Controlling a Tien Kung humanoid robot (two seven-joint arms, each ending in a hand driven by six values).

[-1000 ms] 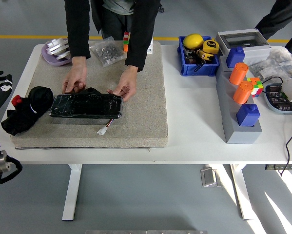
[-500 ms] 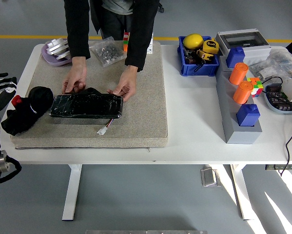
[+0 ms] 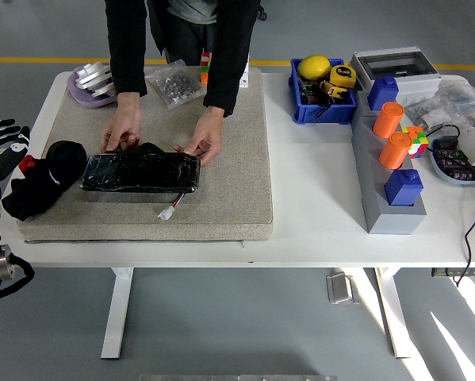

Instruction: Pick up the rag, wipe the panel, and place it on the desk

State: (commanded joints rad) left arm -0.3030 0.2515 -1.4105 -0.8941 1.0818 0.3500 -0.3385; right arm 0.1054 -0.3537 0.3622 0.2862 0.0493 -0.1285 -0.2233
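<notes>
The black rag (image 3: 40,189) lies bunched at the left end of the beige mat (image 3: 229,159), with a small red bit showing at its upper left. Just to its right lies the long glossy black panel (image 3: 140,173), a white connector trailing from its front edge. A person at the far side rests both hands (image 3: 123,128) (image 3: 201,144) on the panel's far edge. My left hand (image 3: 2,144) hovers at the picture's left edge, just left of the rag, with its black-tipped fingers spread and nothing in them. My right hand is out of sight.
At the back left stand a purple tray of metal parts (image 3: 93,82) and a bag of screws (image 3: 174,84). On the right are a blue bin with tape measures (image 3: 323,87), a grey stand (image 3: 386,206) with orange cylinders and blue blocks, a colour cube (image 3: 415,136) and cables.
My left hand has drifted slightly down and right, closer to the rag. The person's hands, the panel and the rag have stayed put.
</notes>
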